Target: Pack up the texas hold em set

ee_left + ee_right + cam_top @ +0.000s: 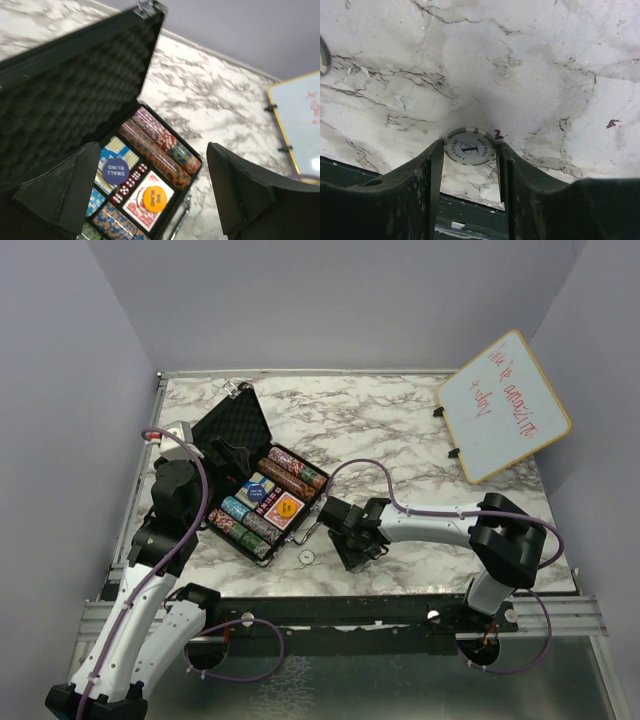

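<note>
The black case [232, 425] lies open at the table's left, foam lid [75, 95] raised. Inside are striped chip stacks [160, 150], red dice [128, 183], a blue "small blind" button [116, 170] on a blue deck, and an orange "big blind" button [154, 198] on a red deck. My left gripper [152, 145] hangs open over the case, holding nothing. To the right of the case, my right gripper [469, 145] is shut on a white poker chip [469, 146] lying flat on the marble. A second loose chip [306, 556] lies just left of it.
A wood-framed whiteboard [505, 405] stands tilted at the back right. The marble table's near edge [470, 192] runs close in front of the right fingers. Grey walls enclose the table.
</note>
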`<state>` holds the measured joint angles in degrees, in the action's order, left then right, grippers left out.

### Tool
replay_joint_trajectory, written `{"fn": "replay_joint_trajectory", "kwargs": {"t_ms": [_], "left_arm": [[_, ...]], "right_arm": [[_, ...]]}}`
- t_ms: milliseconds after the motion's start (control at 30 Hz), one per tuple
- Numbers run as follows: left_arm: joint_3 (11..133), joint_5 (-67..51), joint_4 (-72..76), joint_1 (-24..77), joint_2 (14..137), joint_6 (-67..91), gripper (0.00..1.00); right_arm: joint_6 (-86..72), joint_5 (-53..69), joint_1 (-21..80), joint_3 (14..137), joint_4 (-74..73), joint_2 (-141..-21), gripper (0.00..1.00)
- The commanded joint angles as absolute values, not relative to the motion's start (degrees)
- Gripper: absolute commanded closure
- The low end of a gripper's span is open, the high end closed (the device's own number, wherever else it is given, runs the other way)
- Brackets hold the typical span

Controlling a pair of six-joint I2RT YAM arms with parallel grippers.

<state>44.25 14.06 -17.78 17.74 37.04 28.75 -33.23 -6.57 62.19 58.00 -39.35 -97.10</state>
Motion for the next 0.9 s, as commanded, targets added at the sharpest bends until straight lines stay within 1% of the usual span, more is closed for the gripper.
{"fn": "replay_joint_trajectory", "kwargs": {"t_ms": [0,200,300,533,667,867], "left_arm": [[46.39,-0.45,-20.82,17.84,39.59,30.10,0.05],[42.76,-13.45,-20.58,17.84,43.22,30.82,0.06],[39.46,-16.64,-19.70,17.92,43.29,31.72,0.07],[30.42,-25.42,-10.76,18.14,40.86,35.88,0.14],[28.20,-26.75,-8.85,19.07,39.93,37.80,0.15],[24.73,-24.85,-5.76,21.06,38.18,40.44,0.11]], "right_arm": [[-34.10,-8.13,62.40,56.92,-35.87,-94.23,0.52],[-34.46,-9.38,61.68,56.73,-34.81,-92.86,0.52],[-35.45,-10.23,60.71,56.75,-33.82,-92.14,0.52],[-37.68,-10.02,58.99,58.45,-30.01,-90.47,0.50],[-41.37,-9.73,57.87,59.43,-28.55,-89.79,0.50],[-48.30,-9.76,55.67,58.81,-24.41,-86.83,0.50]]}}
